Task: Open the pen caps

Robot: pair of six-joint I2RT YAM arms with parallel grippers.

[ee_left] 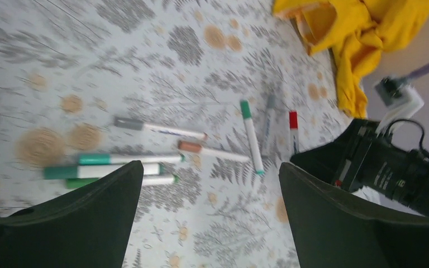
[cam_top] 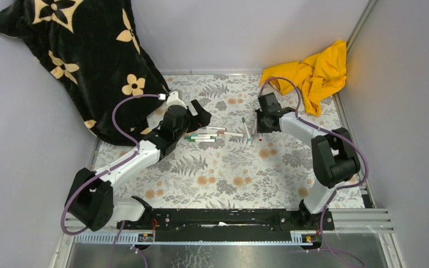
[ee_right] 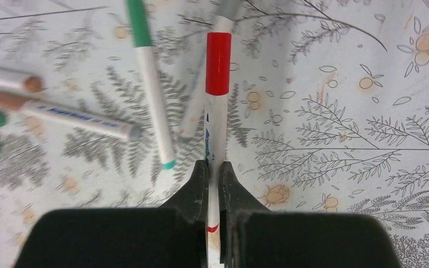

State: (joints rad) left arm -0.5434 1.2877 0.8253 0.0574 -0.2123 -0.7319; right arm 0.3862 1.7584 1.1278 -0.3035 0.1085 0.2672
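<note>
Tablecloth point(cam_top: 229, 178): fern-and-blossom print over the whole work surface, taken in entire from overhead only.
Black blanket point(cam_top: 84, 56): cream flower pattern, heaped in the far left corner and spilling onto the cloth's edge; caught by the overhead camera alone.
Yellow cloth point(cam_top: 315, 75): crumpled in the far right corner; also seen at upper right from the left wrist point(ee_left: 368, 33).
Left gripper point(ee_left: 209, 173): fingers spread wide with nothing between them, poised over the pens; spread plain from its own camera and from overhead, which places it at the left end of the scatter.
Right gripper point(ee_right: 213, 167): fingers pinched narrow on the white barrel of the red-capped pen point(ee_right: 217, 128); from overhead point(cam_top: 260, 129) only a black wrist at the right end of the pens, the grip hidden. Lifted or lying on the cloth, cannot tell.
Pen caps: all seated on their barrels at mid-table.
Red cap point(ee_right: 218, 63): at the held pen's far end, apart from the fingertips.
Green cap point(ee_right: 138, 22): on a tilted pen just left of it.
Brown cap point(ee_right: 5, 99): farther left.
Grey cap point(ee_left: 125, 123): shown by both wrist views.
Three green caps point(ee_left: 61, 172): side by side nearest the left fingers, clear only in the left wrist view.
</note>
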